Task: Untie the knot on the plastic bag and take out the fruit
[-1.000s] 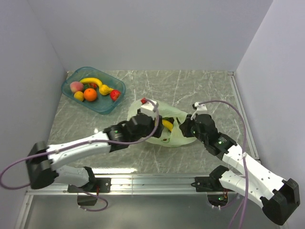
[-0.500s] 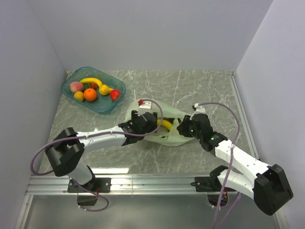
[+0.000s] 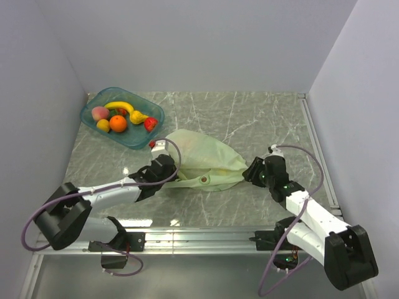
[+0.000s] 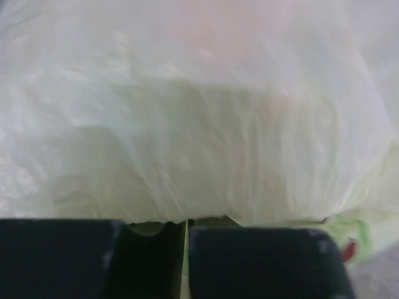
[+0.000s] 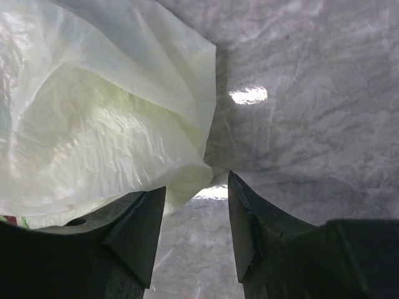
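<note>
The pale green plastic bag (image 3: 202, 157) lies crumpled mid-table, pulled out into a point at its right end. My left gripper (image 3: 163, 168) is at the bag's left edge. In the left wrist view it (image 4: 187, 223) is shut on a thin fold of the bag (image 4: 199, 124), which fills that view. My right gripper (image 3: 252, 172) is at the bag's right tip. It (image 5: 196, 184) is open, and the bag's edge (image 5: 112, 124) rests over its left finger without being pinched. No knot shows. Any fruit inside the bag is hidden.
A blue-green tray (image 3: 148, 134) at the back left holds a banana (image 3: 118, 106), an orange (image 3: 118, 123) and other fruit. White walls close in the left, back and right. A metal rail (image 3: 199, 237) runs along the near edge.
My left arm pulled back to the left and its gripper shut on the bag. The bag folded over, hiding the banana. My right gripper opened and drew back to the right.
</note>
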Controlling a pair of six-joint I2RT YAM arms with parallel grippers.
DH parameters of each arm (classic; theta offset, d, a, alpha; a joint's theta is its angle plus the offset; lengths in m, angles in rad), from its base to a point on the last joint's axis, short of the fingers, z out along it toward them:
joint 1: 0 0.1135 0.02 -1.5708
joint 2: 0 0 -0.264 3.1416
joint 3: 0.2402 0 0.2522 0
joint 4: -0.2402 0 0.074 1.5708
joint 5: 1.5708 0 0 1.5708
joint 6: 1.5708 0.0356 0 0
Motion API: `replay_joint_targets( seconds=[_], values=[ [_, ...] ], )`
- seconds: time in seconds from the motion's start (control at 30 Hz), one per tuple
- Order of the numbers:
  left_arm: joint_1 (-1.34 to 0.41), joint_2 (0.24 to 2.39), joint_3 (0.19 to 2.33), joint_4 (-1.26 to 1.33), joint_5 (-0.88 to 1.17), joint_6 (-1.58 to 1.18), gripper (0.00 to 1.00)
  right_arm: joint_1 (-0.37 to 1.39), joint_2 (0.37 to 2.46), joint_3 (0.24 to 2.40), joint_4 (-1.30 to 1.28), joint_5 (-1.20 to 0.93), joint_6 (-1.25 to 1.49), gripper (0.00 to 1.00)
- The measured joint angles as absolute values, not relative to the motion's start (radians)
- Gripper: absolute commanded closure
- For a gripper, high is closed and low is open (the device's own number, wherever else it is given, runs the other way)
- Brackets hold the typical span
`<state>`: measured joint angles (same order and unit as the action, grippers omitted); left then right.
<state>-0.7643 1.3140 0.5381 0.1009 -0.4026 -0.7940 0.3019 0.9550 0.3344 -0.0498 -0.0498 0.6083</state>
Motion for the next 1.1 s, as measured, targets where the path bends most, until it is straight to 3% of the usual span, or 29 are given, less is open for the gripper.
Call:
replay_joint_targets(
  seconds=[0.03,0.4,0.73,1.03,1.1],
  values=[
    [-0.764,1.293,0.534,0.110,-0.382,-0.788,0.99,0.306,0.936,0.336,-0.055,-0.054,0.596,0.47],
    [-0.763,1.179,0.540,0.183,-0.070,-0.733,0.99,0.583,0.813,0.563,-0.165,-0.054,0.403,0.46],
    [-0.762,1.046,0.629,0.076,-0.035,-0.714,1.00,0.724,0.949,0.736,-0.183,-0.052,0.323,0.39],
    [-0.752,0.894,0.677,-0.134,-0.246,-0.692,1.00,0.676,1.069,0.645,-0.186,0.167,0.403,0.58],
    [-0.728,0.866,0.678,-0.180,-0.305,-0.693,0.99,0.630,1.090,0.586,-0.193,0.187,0.443,0.66]
  ],
)
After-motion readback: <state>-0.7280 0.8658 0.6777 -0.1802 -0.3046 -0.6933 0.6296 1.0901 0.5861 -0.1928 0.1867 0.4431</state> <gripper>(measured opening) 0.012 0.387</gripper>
